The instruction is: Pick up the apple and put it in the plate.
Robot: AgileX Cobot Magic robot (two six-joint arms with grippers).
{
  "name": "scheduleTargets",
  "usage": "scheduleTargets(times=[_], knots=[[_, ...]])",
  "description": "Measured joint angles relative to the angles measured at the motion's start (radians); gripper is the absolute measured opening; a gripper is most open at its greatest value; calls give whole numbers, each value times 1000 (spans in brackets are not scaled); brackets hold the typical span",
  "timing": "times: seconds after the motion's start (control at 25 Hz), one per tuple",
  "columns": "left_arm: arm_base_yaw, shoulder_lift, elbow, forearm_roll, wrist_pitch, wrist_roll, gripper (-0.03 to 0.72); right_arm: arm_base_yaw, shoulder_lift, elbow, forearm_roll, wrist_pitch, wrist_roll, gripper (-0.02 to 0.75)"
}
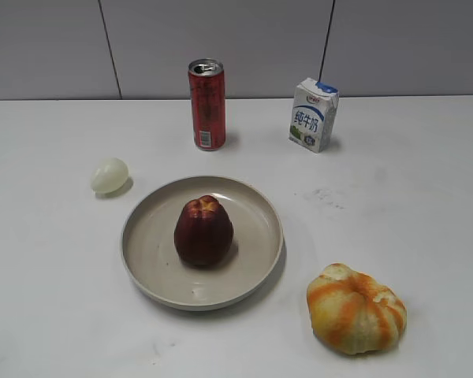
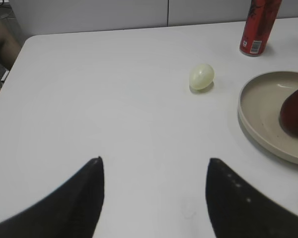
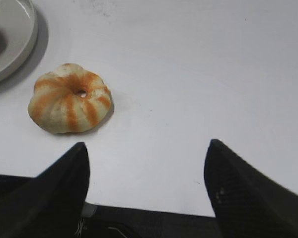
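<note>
We find the apple [image 1: 202,231] standing upright inside the plate [image 1: 148,246], near the plate's centre, at the middle of the exterior frame. We judge the placement done.

Neither arm appears in the exterior view. In the left wrist view, the left gripper [image 2: 154,193] shows its fingers [image 2: 84,198] spread wide with nothing between them, above bare desk [image 2: 114,99]; the plate edge and a slice of the apple sit at the right edge of that frame. In the right wrist view, the right gripper [image 3: 146,188] likewise has its fingers [image 3: 238,188] apart and empty, with the pumpkin [image 3: 69,104] in the upper left of that frame.

Risks we see from here:

- The apple rests on a narrow base. We judge that a knock to the plate rim could tip it over or roll it out.
- The egg [image 1: 109,175] lies near the plate's upper left rim, in front of the left gripper. A careless forward sweep could send it rolling.
- The can [image 1: 207,104] and carton [image 1: 313,113], in the upper part of the exterior frame, stand tall and could topple if struck.
</note>
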Motion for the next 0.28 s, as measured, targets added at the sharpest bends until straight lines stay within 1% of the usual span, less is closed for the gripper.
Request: scheduleTargets(times=[0.28], knots=[[0,0,0,0,0,0,491,0,-174,4,0,1,0,572]])
